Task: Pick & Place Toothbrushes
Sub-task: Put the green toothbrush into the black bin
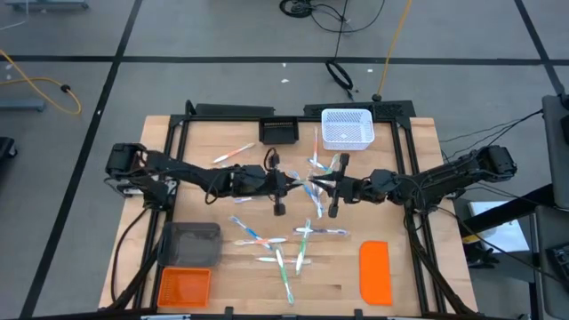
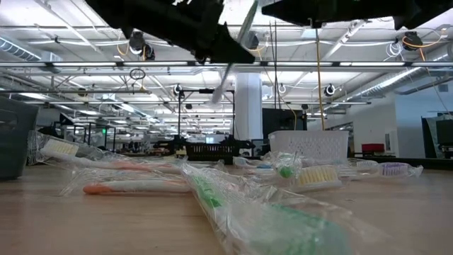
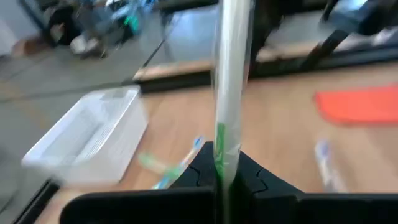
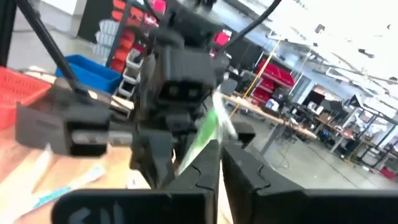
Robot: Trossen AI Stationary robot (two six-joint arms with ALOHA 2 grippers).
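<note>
Above the table's middle a wrapped toothbrush (image 2: 230,60) with a white and green handle hangs slanted between my two grippers, which meet tip to tip. My left gripper (image 1: 300,184) comes from the table's left and is shut on it (image 3: 222,165). My right gripper (image 1: 323,187) comes from the right and has let go of the same toothbrush (image 4: 217,155). Several more wrapped toothbrushes (image 1: 267,240) lie flat on the wood below and in front of the grippers, and others (image 1: 233,154) lie farther back. My left gripper pinches the toothbrush between its two fingers at a green stretch of the handle (image 3: 219,149). The fingers come roughly level from the table's left and lie across it. The toothbrush (image 3: 231,68) sticks out well past them, slanted and clear of the table. My right gripper holds nothing between its two fingers, close beside the left gripper's fingers (image 4: 180,93). It comes about level from the table's right.
A white mesh basket (image 1: 345,127) stands at the far edge, with a black holder (image 1: 279,131) to its left. A flat orange lid (image 1: 375,271) lies near right. A grey box (image 1: 194,242) and an orange tray (image 1: 184,286) sit near left.
</note>
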